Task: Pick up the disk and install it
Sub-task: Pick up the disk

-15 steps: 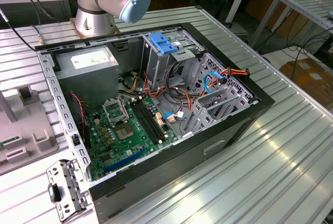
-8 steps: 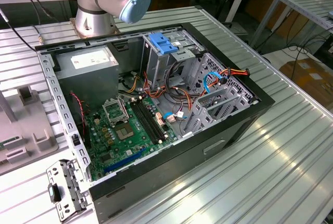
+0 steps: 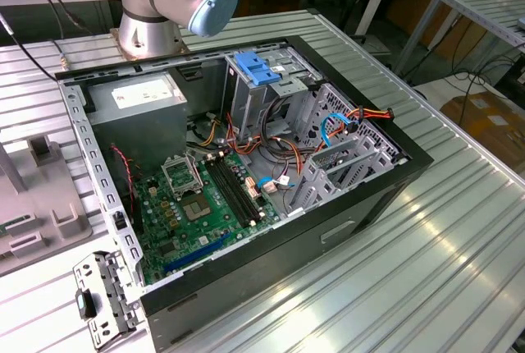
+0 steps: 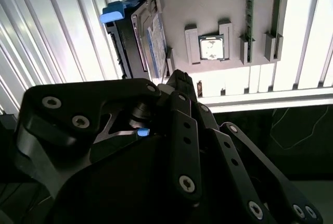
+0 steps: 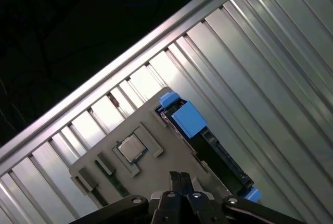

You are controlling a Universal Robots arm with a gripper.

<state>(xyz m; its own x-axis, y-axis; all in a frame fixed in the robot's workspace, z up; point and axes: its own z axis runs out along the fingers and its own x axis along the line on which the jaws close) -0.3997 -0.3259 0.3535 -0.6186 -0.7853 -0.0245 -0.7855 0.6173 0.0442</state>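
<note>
The disk [image 5: 188, 121] stands on edge in a slot of a grey holder tray [image 5: 151, 130], its dark body carried between blue plastic rails. In the second wrist view the disk [image 4: 141, 39] shows its white label with a blue band and a blue rail end. My gripper [image 5: 180, 176] hovers above the tray, a short way from the disk and apart from it. Its two black fingertips [image 4: 179, 81] are pressed together, shut, with nothing between them.
The tray also holds a processor chip [image 4: 212, 47] and memory sticks [image 4: 250, 10]. It lies on a ribbed metal table [image 5: 270, 52]. In the exterior view an open computer case [image 3: 361, 197] holds a motherboard [image 3: 201, 201], a grey power supply [image 3: 135, 98] and a metal drive cage with a blue latch [image 3: 258, 68].
</note>
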